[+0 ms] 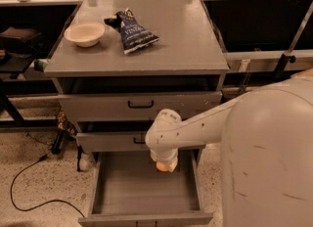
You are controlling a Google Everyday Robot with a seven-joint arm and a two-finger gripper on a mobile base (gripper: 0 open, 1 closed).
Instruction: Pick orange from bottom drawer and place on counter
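Note:
The bottom drawer (137, 192) is pulled open below the two upper drawers; its grey floor shows bare. My white arm reaches in from the right, and the gripper (163, 162) hangs wrist-down over the drawer's back part, in front of the middle drawer. The orange (161, 167) peeks out at the gripper's lower end, held above the drawer floor. The counter (186, 40) is the grey cabinet top higher up.
A cream bowl (84, 33) and a dark blue chip bag (133, 31) lie on the counter's left half. Dark side shelves (254, 20) flank the cabinet. A black cable (29, 172) runs over the speckled floor at the left. My white arm body (274, 162) fills the lower right.

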